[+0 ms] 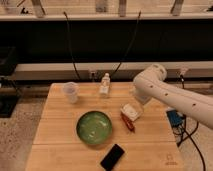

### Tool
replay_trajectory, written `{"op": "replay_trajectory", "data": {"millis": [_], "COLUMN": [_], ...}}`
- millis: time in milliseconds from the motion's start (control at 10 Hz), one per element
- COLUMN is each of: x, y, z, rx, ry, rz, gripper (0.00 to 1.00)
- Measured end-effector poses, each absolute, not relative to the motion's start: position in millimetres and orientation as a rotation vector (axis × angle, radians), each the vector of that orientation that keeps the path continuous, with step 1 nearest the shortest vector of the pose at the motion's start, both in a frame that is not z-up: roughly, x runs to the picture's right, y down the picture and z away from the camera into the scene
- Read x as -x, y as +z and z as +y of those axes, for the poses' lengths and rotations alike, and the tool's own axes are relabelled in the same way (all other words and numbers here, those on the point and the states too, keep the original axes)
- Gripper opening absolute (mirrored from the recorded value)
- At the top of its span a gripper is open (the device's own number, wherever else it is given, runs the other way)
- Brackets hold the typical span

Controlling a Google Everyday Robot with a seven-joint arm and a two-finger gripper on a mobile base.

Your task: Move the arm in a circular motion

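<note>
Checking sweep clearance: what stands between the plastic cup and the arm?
The small bottle, in the camera view; the gripper hangs right of the green bowl.

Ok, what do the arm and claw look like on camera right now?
The arm is glossy white: thick rounded tubes, a bulbous joint, small dark dots along its side. The claw, at its tip above the table beside the green bowl, looks whitish and blocky.
</note>
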State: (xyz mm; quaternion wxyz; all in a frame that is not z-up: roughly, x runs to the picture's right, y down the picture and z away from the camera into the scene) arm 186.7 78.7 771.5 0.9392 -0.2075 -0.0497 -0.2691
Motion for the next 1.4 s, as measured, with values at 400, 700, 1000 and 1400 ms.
{"op": "replay_trajectory", "data": {"millis": [400, 700, 1000, 1400], "x": [-186, -187, -183, -185], "y": [776, 779, 781, 784], "z": [76, 77, 76, 75], "rx": [0.417, 0.417, 0.413, 0.411], "ry": [-0.58, -0.59, -0.608, -0.626], "rz": [-0.109, -0.111, -0.118, -0.124], "gripper": [0.8, 0.8, 0.8, 0.8]}}
